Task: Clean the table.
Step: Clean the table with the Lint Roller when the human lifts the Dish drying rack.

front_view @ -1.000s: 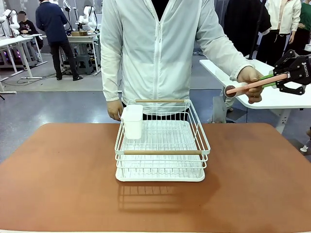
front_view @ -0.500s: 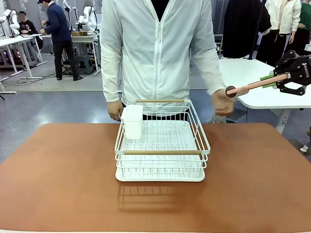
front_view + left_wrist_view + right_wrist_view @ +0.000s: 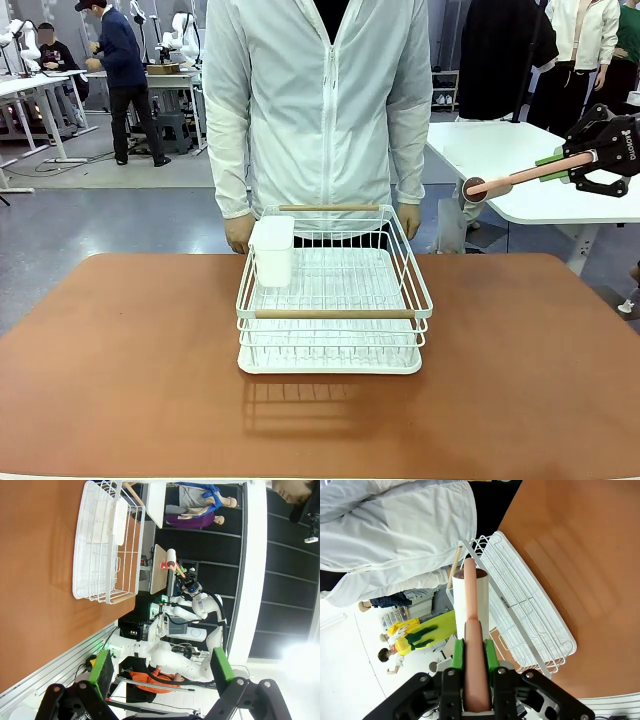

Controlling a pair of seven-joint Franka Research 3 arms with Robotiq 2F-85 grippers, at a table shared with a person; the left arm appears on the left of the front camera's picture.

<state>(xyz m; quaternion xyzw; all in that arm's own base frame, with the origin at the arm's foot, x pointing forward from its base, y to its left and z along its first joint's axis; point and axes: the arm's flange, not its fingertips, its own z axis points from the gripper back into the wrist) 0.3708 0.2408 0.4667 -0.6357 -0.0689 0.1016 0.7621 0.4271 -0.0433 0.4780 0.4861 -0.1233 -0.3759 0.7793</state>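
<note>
The reddish-brown table [image 3: 120, 340] stretches across the front view, with a white wire rack [image 3: 330, 290] at its middle. My right gripper [image 3: 575, 160] hangs high off the table's far right, shut on the pink handle of a roller tool [image 3: 515, 177] whose white head points left. The right wrist view shows its green pads [image 3: 457, 655] clamped on that handle [image 3: 472, 680], above the rack [image 3: 520, 610] and the table [image 3: 580, 545]. My left gripper [image 3: 161, 670] is open with nothing between its fingers, far from the table [image 3: 35, 555] and the rack [image 3: 102, 545].
A white cup [image 3: 272, 250] stands in the rack's far left corner. A person in a white jacket stands at the far edge behind the rack, both hands [image 3: 238, 232] down at their sides. A white table [image 3: 520, 150] lies behind my right gripper.
The person's hand let go of the roller tool's head and dropped to their side. My right gripper kept hold of the tool and stayed in place.
</note>
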